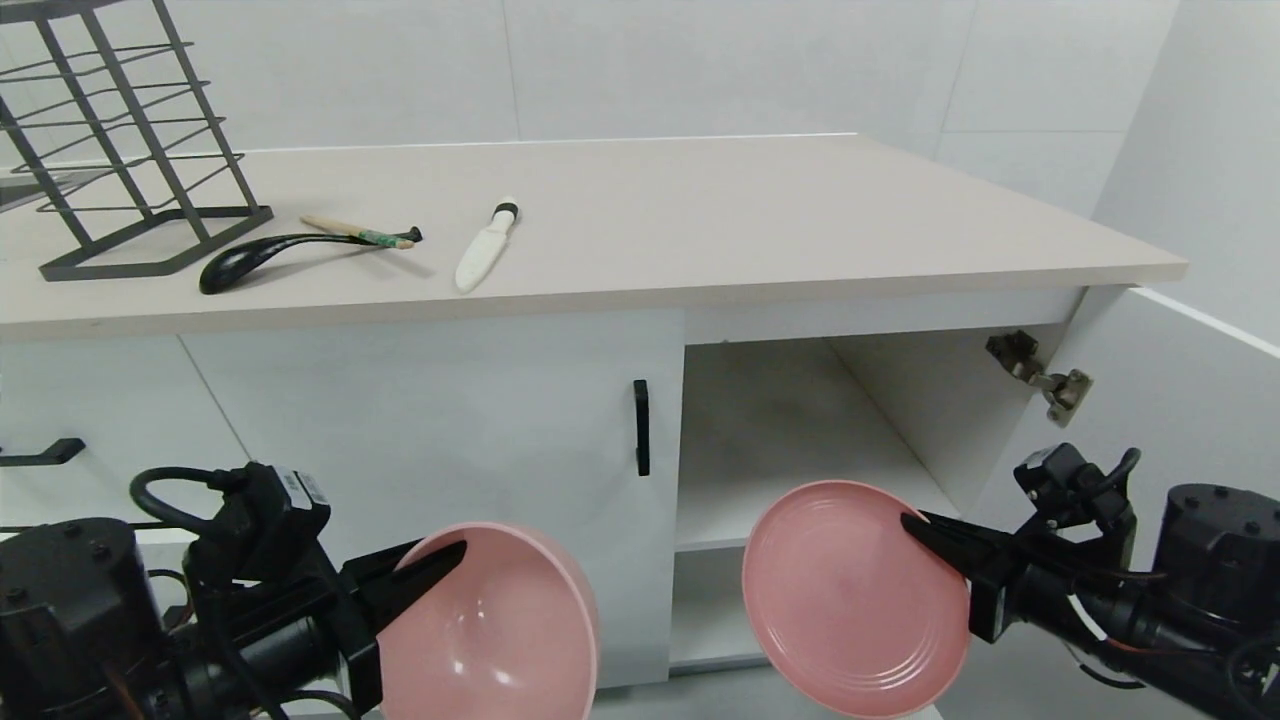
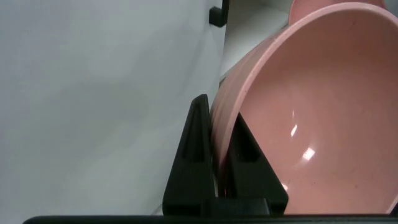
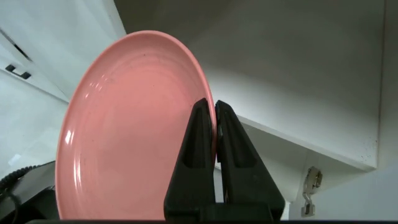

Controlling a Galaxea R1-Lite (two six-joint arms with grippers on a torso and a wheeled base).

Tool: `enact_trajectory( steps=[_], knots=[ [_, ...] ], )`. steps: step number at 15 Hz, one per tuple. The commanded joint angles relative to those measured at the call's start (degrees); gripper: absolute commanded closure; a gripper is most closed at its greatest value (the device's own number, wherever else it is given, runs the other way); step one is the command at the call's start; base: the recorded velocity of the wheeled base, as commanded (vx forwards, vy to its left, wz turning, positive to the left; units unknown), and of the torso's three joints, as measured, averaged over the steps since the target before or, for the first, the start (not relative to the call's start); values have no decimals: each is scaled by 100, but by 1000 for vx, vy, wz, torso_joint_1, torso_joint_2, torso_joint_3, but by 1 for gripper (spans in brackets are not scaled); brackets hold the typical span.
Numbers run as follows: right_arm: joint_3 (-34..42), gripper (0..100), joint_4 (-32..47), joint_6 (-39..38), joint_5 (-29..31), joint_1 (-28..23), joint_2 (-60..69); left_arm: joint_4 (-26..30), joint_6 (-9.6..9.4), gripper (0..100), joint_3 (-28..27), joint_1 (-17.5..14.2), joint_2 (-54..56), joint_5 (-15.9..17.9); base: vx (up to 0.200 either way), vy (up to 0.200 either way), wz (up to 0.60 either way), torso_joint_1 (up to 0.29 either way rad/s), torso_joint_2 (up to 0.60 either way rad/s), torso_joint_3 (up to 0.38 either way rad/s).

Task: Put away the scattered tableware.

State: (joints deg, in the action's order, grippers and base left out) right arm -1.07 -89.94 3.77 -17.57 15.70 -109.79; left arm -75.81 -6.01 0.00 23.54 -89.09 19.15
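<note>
My right fingers pinch the pink plate by its rim just before the open cupboard shelf, nearer it than my left fingers, clamped on the pink bowl before the shut door.

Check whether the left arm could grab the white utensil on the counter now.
Probably not: the left claw is shut on the pink bowl, low before the cabinet door, below the counter.

Head high, looking down; 2 wrists close, sharing open cabinet.
</note>
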Motion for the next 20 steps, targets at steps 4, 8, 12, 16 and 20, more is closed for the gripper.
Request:
enact_trajectory(
  steps=[4, 8, 12, 16, 20],
  knots=[
    [107, 100, -6, -51, 69, -357, -43, 163, -137, 100, 0, 1, 58, 10, 100, 0, 0, -4, 1, 37],
    [107, 100, -6, -60, 1133, -155, -183, 181, -181, 100, 0, 1, 14, 10, 0, 0, 0, 0, 0, 0],
    [-121, 100, -6, -104, 1124, -129, -262, 181, -181, 100, 0, 1, 14, 10, 0, 0, 0, 0, 0, 0],
    [-279, 100, -6, -904, 1124, -32, -429, 172, -181, 100, 0, -7, 50, 1, 0, 0, 0, 0, 0, 0],
    [-306, 100, -6, -1458, 1133, 328, -649, 181, -181, 100, 0, -16, 6, 1, 0, 0, 0, 0, 0, 0]
  ],
)
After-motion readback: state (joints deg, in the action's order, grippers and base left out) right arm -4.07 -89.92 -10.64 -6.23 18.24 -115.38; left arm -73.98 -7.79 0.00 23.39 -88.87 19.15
